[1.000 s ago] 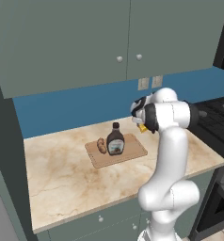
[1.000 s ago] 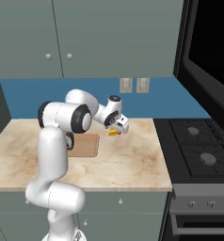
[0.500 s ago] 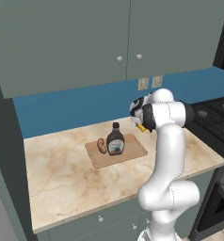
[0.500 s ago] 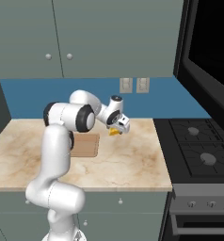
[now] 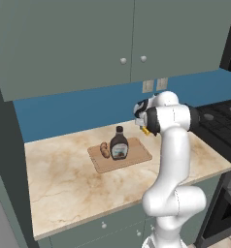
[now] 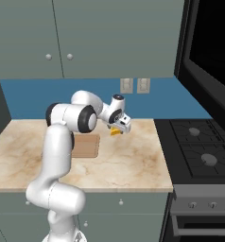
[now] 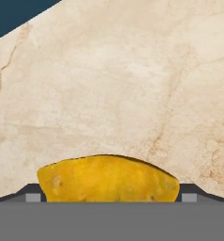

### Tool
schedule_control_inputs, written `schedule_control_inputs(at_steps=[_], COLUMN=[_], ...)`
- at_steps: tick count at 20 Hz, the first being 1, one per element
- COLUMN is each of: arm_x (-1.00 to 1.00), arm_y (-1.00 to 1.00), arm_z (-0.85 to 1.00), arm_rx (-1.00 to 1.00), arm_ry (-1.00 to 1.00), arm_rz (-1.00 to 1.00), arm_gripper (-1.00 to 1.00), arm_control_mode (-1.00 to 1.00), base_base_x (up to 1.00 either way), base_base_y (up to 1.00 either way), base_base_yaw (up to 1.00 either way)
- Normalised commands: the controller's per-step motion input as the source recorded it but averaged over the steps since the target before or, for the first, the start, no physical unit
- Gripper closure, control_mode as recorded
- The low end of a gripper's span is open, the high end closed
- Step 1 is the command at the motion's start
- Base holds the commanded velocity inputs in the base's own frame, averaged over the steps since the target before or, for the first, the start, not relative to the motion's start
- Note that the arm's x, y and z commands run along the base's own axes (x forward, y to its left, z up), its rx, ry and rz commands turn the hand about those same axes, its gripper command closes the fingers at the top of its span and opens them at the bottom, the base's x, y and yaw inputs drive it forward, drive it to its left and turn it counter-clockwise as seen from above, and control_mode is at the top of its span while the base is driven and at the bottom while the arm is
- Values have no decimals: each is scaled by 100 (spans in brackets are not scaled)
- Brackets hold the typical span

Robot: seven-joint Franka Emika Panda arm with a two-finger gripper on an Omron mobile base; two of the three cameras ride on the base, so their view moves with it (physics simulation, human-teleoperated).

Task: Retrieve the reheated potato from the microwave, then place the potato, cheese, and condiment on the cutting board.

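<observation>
Cheese (image 7: 108, 179) sits between the wide end effector (image 6: 118, 126) fingers, above the bench (image 5: 64, 179) near its back edge. Condiment (image 5: 119, 143) and potato (image 5: 105, 150) stand on the cutting board (image 5: 137, 155); label unreadable.

The setting is a rendered domestic kitchen. Grey-green wall cabinets (image 5: 112, 43) with round knobs hang above a blue backsplash (image 6: 180, 97) fitted with two wall outlets (image 6: 134, 85). A beige marble counter (image 5: 69, 179) runs over base cabinets and adjoins a black gas stove (image 6: 202, 153).
</observation>
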Motion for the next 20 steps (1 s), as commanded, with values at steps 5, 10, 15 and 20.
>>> schedule_control_inputs(at_steps=[5, 10, 15, 20], arm_x=[-9, -18, -27, -43], arm_y=[0, 0, -2, -1], arm_z=[-14, -8, 1, 8], arm_rx=[0, 0, 0, 2], arm_ry=[1, 0, 0, -2], arm_rz=[0, 0, 0, 0], arm_gripper=[100, 100, 100, 100], arm_control_mode=[-100, -100, -100, -100], base_base_x=[0, 0, 0, 0], base_base_y=[0, 0, 0, 0], base_base_yaw=[0, 0, 0, 0])
